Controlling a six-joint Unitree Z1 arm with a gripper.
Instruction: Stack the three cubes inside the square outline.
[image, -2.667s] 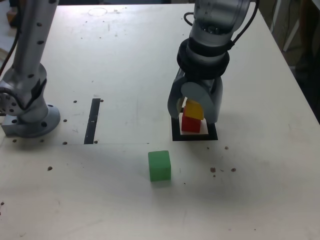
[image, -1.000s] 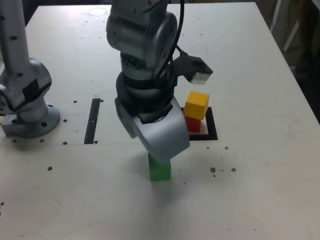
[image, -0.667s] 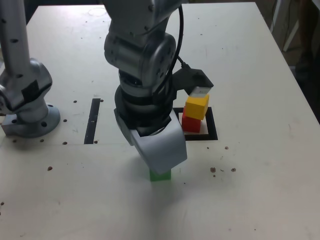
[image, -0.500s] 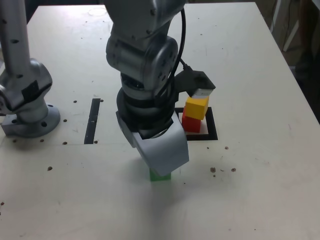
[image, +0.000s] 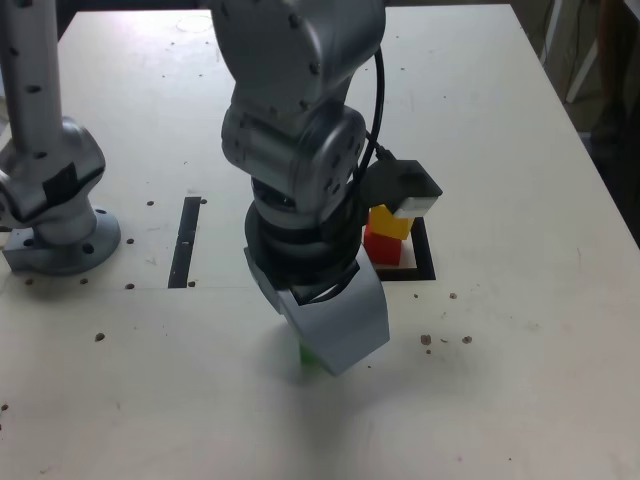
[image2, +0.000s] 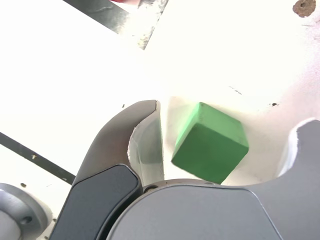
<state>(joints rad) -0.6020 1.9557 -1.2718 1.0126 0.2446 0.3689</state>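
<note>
- A grey robot arm bends low over a pale, speckled bench, its gripper set down around the green cube.
- In the wrist view the green cube sits between the 2 jaws, turned at an angle to them; one corner lies close to the nearer jaw, and a clear gap of bench shows between the cube and the other jaw.
- The jaws stand apart with the cube between them; no firm grip on it shows, and the cube rests on the bench.
- In the exterior view the gripper's broad grey jaw hides nearly all of the green cube; only a small sliver of green shows at the jaw's lower edge.
- The red cube stands inside the square outline, a thick black frame with a white centre, to the exterior view's right of the gripper.
- The yellow cube sits on top of the red cube, making a stack of 2; the wrist camera housing covers part of its top.
- The green cube lies outside the square outline, nearer the camera and toward the exterior view's left of the stack.
- A narrow black strip marks the bench between the gripper and the arm's round grey base, which stands at the exterior view's left edge.
</note>
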